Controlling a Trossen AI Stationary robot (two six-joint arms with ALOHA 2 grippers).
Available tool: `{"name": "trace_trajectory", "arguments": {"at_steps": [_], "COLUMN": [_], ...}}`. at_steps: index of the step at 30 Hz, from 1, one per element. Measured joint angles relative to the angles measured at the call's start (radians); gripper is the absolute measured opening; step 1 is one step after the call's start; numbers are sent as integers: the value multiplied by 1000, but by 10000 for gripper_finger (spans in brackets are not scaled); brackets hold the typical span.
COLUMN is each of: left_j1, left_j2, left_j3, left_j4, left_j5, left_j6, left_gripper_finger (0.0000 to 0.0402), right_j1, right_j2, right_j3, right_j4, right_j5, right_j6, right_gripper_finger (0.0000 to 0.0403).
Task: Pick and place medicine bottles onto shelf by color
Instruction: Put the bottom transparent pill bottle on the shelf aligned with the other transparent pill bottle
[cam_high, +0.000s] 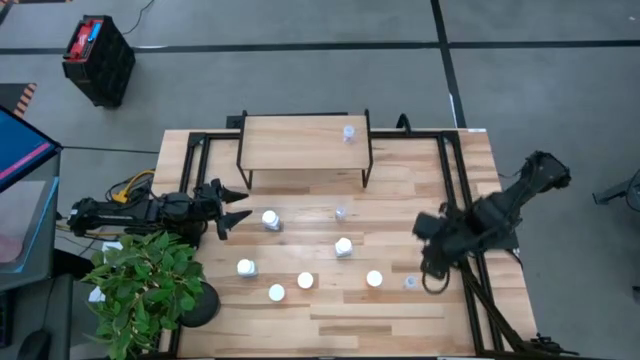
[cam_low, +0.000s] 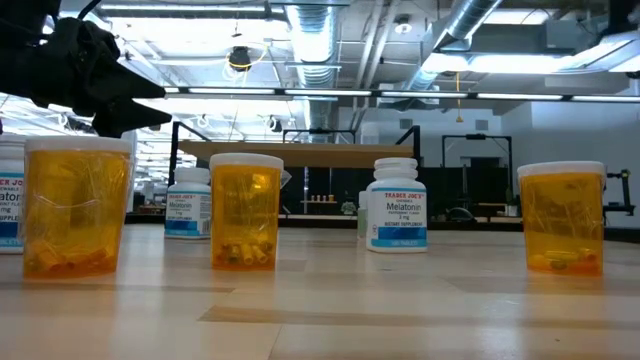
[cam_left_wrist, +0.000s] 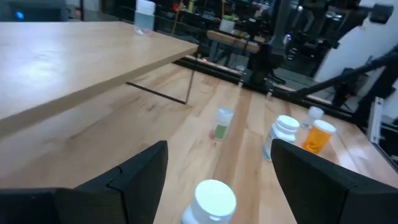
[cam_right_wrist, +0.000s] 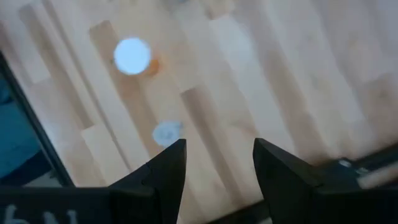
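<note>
Hovering with fingers apart, right pincer (cam_high: 432, 262) faces a clear bluish bottle (cam_high: 410, 283) upright on the table (cam_high: 400, 320) at its seven o'clock; left pincer (cam_high: 236, 211), apart too, waits far off.

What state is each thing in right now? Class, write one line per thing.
Left gripper: open, empty, near a white bottle.
Right gripper: open, empty, above a clear bottle.
Shelf: holds one upright clear bottle.
Orange bottles: upright, capped, on the table.
</note>
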Motion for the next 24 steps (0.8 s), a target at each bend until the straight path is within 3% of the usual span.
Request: {"name": "trace_trajectory", "arguments": {"at_steps": [10,20,24], "left_j1": [0,0,0], "left_j2": [0,0,0], "left_j3": [0,0,0], "left_j4": [3,4,4], "left_j5": [-8,-9,-9], "left_j6": [11,53,53], "left_gripper_finger": [273,273,273], "right_j1": [91,86,94], "right_j2": [201,363,390], "right_j3": [-71,-70,-70], "right_j4": [76,147,152], "right_j5": [2,-114,-135], "right_j6": [2,1,-78], "right_gripper_finger": [199,248,255]}}
